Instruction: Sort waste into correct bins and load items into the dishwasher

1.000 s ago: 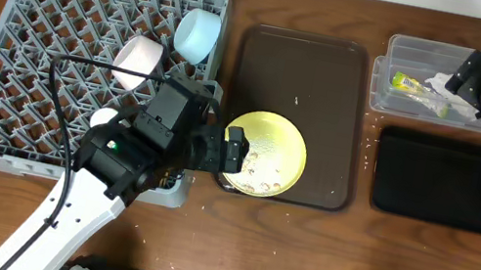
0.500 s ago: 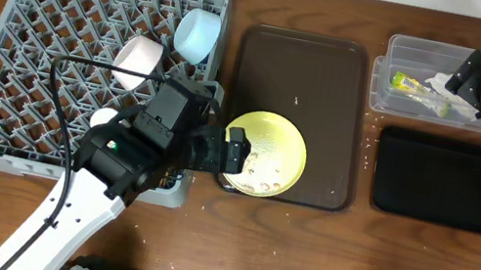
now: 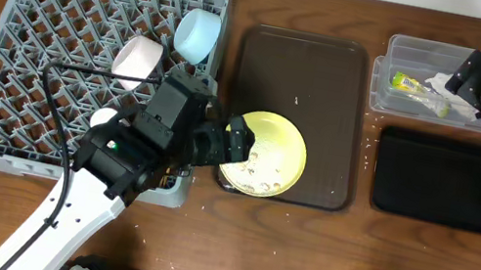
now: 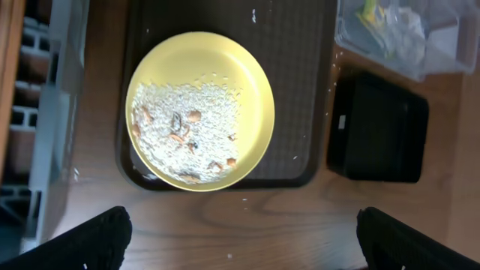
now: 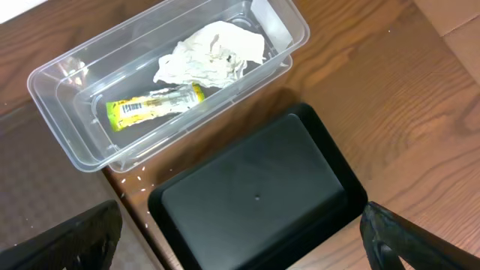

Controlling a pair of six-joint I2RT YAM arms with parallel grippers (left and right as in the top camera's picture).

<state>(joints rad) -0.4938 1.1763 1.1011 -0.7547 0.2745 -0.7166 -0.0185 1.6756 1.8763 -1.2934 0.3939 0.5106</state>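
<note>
The left gripper (image 4: 241, 225), wide open and empty, hovered beside the yellow plate (image 4: 251, 90), which sat at the brown tray's (image 4: 300, 45) corner nearest that arm, carrying crumbs (image 4: 184, 131). A tilted lift could spill them short of the black tray (image 5: 259, 191). The right gripper (image 5: 240, 236) hung open and empty over the clear tub (image 5: 52, 120). The dish rack (image 3: 40, 30) crowded the plate's left, while its right lay free.

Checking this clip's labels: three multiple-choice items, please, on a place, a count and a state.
1. Where is the yellow plate? A in the grey rack; B on the brown serving tray; C in the black tray.
2. How many pieces of waste lie in the clear tub? A none; B one; C two.
3. The plate is: A strewn with crumbs; B clean; C upside down.
Key: B, the brown tray lies under it; C, a napkin and a wrapper; A, crumbs lie on it.
</note>
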